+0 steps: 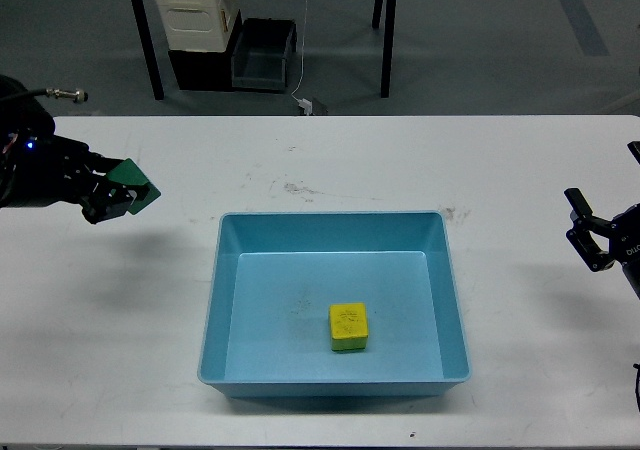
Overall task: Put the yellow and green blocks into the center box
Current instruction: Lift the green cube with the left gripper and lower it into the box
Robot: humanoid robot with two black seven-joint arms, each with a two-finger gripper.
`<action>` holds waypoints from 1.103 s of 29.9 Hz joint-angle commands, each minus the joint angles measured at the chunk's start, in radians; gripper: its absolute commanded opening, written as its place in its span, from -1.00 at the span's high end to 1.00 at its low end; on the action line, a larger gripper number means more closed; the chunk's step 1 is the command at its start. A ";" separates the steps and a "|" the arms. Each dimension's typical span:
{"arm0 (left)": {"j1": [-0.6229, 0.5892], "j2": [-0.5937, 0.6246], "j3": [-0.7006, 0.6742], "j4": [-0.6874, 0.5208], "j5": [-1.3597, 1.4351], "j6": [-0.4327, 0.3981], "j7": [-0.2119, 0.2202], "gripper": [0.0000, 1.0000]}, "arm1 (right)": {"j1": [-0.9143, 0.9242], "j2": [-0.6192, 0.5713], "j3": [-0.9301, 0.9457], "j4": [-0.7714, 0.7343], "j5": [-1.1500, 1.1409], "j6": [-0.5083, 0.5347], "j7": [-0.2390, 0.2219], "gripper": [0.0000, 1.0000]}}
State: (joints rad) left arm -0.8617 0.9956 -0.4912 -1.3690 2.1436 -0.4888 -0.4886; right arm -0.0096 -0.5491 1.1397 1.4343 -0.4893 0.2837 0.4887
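Observation:
A yellow block (349, 327) lies on the floor of the light blue box (215, 280) in the middle of the white table. My left gripper (118, 198) is shut on a green block (134, 184) and holds it lifted above the table, left of the box's far left corner. My right gripper (587, 236) is at the table's right edge, open and empty, well away from the box.
The white table (330, 165) has bare surface around the box. Behind it, on the floor, stand a cream container (197, 15), a dark bin (262, 55) and black table legs (145, 40).

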 commanded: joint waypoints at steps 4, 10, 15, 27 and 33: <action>-0.209 -0.029 0.146 -0.129 -0.134 0.000 0.000 0.50 | -0.021 0.000 0.009 -0.002 0.000 0.000 0.000 -1.00; -0.345 -0.168 0.256 -0.208 -0.156 0.000 0.000 0.50 | -0.026 0.001 0.009 -0.002 0.000 0.000 0.000 -1.00; -0.428 -0.357 0.393 -0.203 -0.146 0.000 0.000 0.49 | -0.024 0.014 0.009 0.000 0.000 0.002 0.000 -1.00; -0.399 -0.535 0.566 0.030 0.038 0.000 0.000 -0.03 | -0.018 0.017 0.009 0.000 0.000 0.006 0.000 -1.00; -0.366 -0.540 0.554 0.053 0.023 0.000 0.000 -1.00 | -0.009 0.054 0.009 0.002 -0.002 0.005 0.000 -1.00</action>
State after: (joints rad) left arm -1.2461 0.4582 0.0717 -1.3333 2.1815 -0.4886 -0.4887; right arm -0.0235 -0.5122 1.1473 1.4360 -0.4896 0.2899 0.4887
